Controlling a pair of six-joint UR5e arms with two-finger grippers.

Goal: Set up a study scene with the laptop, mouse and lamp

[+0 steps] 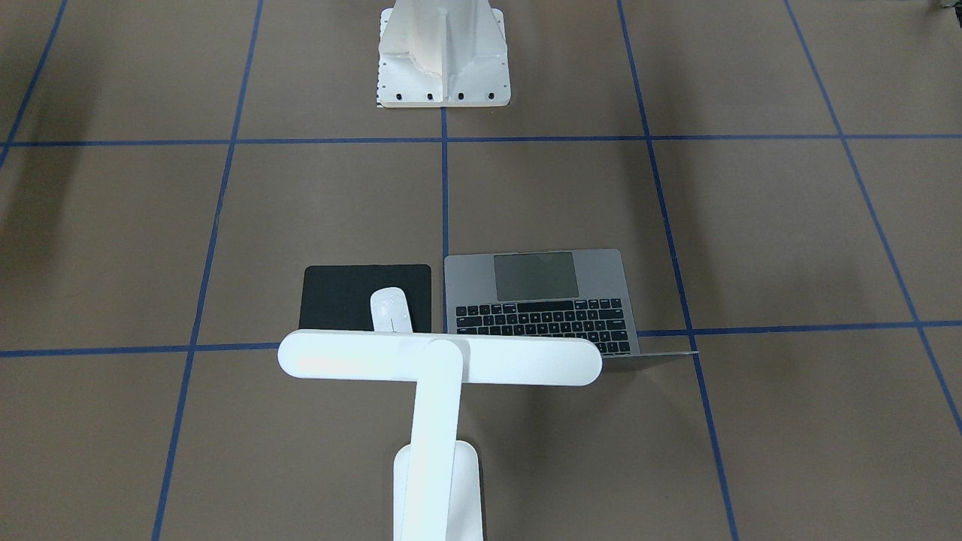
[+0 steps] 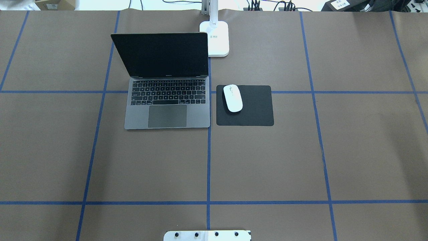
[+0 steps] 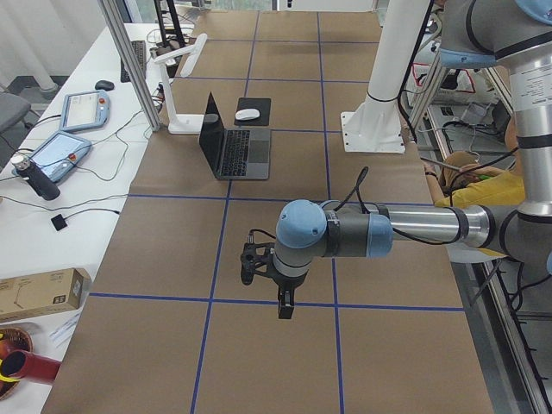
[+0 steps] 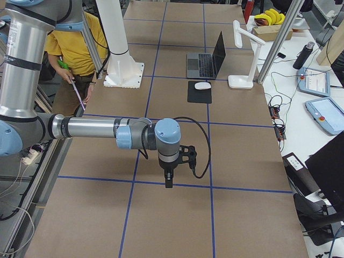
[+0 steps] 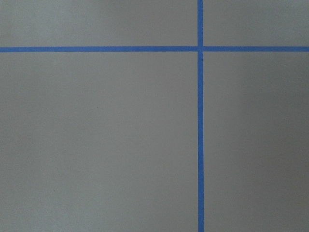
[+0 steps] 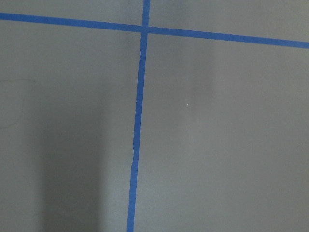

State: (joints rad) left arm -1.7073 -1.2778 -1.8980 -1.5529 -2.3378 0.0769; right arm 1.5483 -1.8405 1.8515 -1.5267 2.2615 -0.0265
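The space-grey laptop stands open on the brown table, its screen dark. The white mouse lies on the left part of a black pad just right of the laptop. The white T-shaped lamp stands at the far table edge, its base behind the gap between laptop and pad. My left gripper hangs over bare table far from them, seen only in the exterior left view. My right gripper does the same in the exterior right view. I cannot tell whether either is open or shut.
The white bolted pedestal stands at the robot's side of the table. Blue tape lines cross the brown cover. A person in yellow sits behind the pedestal. Tablets and cables lie on the side bench.
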